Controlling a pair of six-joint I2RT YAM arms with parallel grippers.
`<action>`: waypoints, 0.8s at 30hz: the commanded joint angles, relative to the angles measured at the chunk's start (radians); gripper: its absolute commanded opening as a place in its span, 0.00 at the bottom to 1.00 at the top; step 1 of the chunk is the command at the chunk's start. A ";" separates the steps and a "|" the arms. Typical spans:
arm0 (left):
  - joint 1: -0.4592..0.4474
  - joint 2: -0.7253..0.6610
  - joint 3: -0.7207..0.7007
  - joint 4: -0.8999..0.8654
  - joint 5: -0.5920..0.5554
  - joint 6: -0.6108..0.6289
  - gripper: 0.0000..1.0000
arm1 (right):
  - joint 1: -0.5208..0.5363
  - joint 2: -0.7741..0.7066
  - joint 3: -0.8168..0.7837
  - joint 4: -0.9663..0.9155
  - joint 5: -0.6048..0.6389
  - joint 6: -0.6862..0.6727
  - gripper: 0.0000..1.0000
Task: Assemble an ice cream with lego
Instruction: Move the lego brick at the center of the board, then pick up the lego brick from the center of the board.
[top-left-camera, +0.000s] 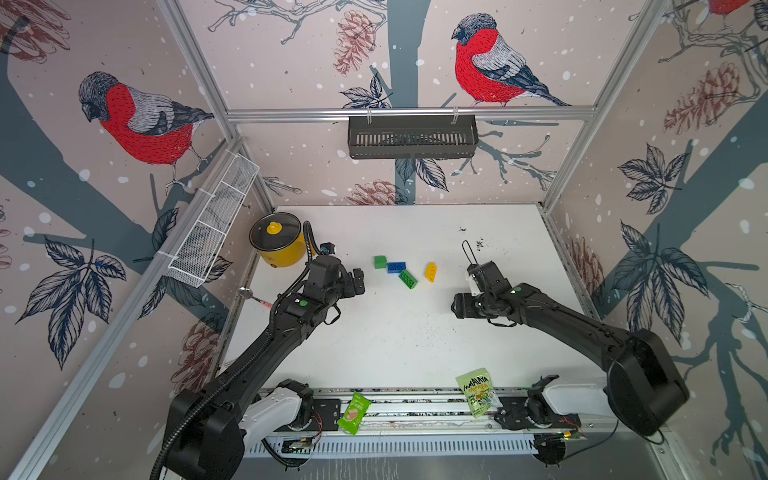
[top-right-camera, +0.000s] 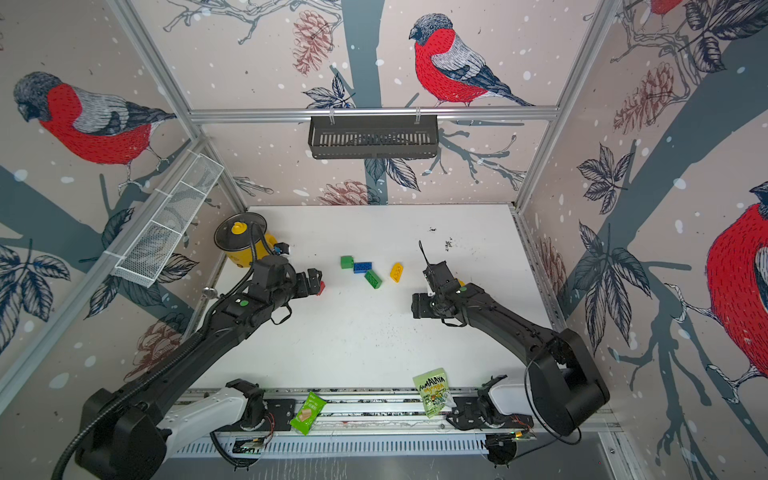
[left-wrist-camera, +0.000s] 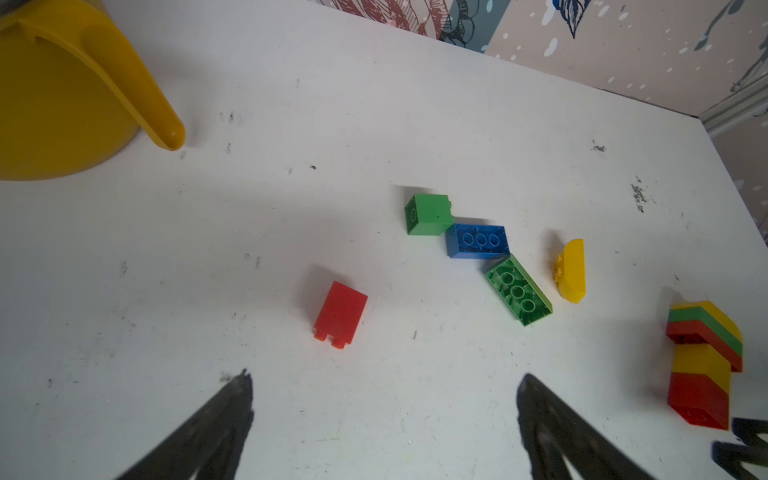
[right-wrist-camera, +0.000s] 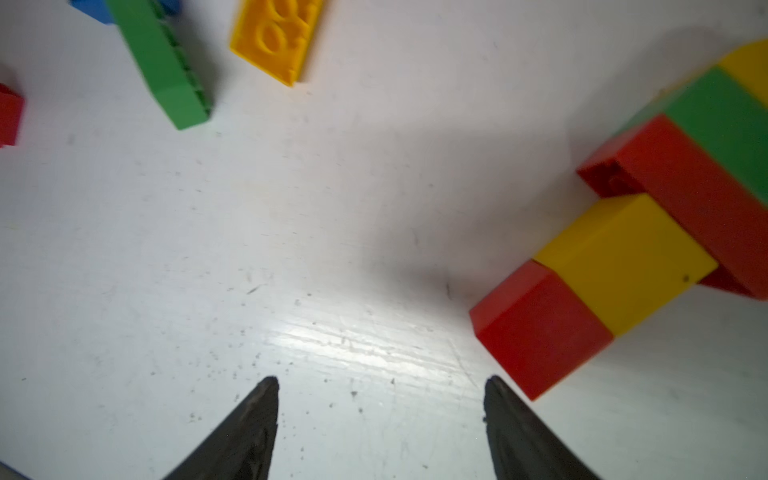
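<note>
In a top view the left hand (top-right-camera: 312, 281) covered all but a sliver of the red brick (top-right-camera: 321, 287). The stack of bricks (right-wrist-camera: 648, 232) lay almost wholly hidden under the right arm (top-right-camera: 478, 303) in both top views. The blurred right wrist view's edge cut it off, likewise the blue brick (right-wrist-camera: 89, 10) and yellow brick (right-wrist-camera: 276, 39).

Yellow pot (top-left-camera: 277, 249), white wire basket (top-left-camera: 212, 224)

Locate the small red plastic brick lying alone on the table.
In the left wrist view, the small red plastic brick lies just ahead of the open left gripper, on the robot's left of the green square brick, apart from it.
</note>
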 joint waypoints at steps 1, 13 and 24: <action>0.073 0.009 0.014 0.074 -0.049 -0.040 0.98 | 0.074 -0.001 0.071 0.097 0.048 -0.090 0.79; 0.130 0.401 0.198 -0.024 0.256 0.131 0.97 | 0.063 0.348 0.406 0.206 -0.064 -0.132 0.76; 0.021 0.718 0.415 -0.244 0.054 0.215 0.89 | -0.059 0.188 0.231 0.209 -0.115 -0.145 0.76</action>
